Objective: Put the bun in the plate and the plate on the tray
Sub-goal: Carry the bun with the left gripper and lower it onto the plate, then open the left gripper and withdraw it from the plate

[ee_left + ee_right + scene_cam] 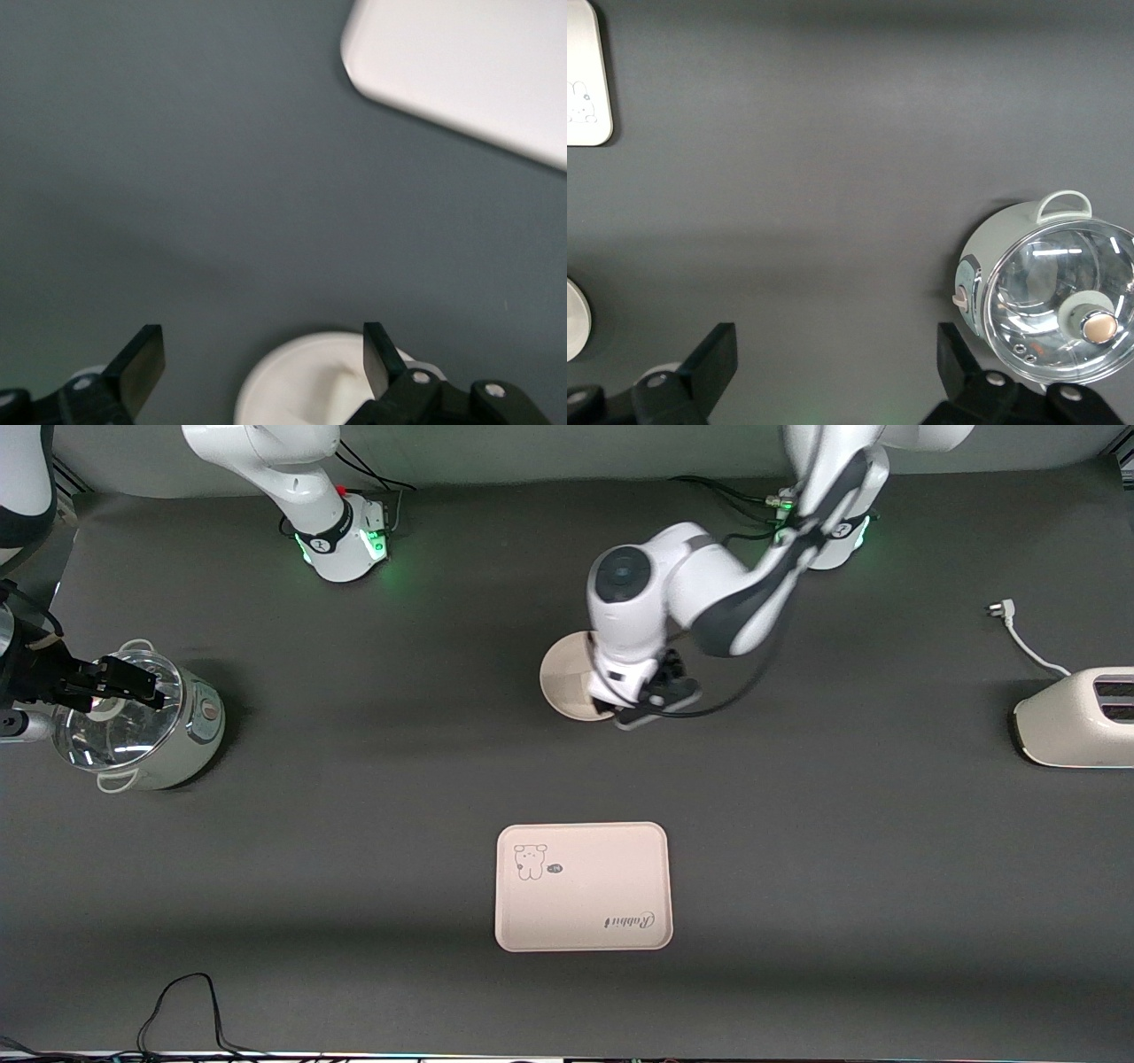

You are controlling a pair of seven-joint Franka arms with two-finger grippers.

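Observation:
The round cream plate (pixel 564 677) lies on the dark table, farther from the front camera than the tray (pixel 580 886), and the left hand covers its edge. My left gripper (pixel 625 710) hangs well above the table near that edge, open and empty. In the left wrist view the plate (pixel 292 385) lies between the open fingers of the left gripper (pixel 261 363). A small white lump, the bun (pixel 344 387), lies in the plate next to one finger. The bun is hidden in the front view. My right gripper (pixel 124 680) waits, open and empty, over the pot.
A glass-lidded pot (pixel 142 722) stands at the right arm's end and shows in the right wrist view (pixel 1050 292). A cream toaster (pixel 1076 717) with a loose plug cord (pixel 1019 638) stands at the left arm's end. A tray corner shows in the left wrist view (pixel 461 71).

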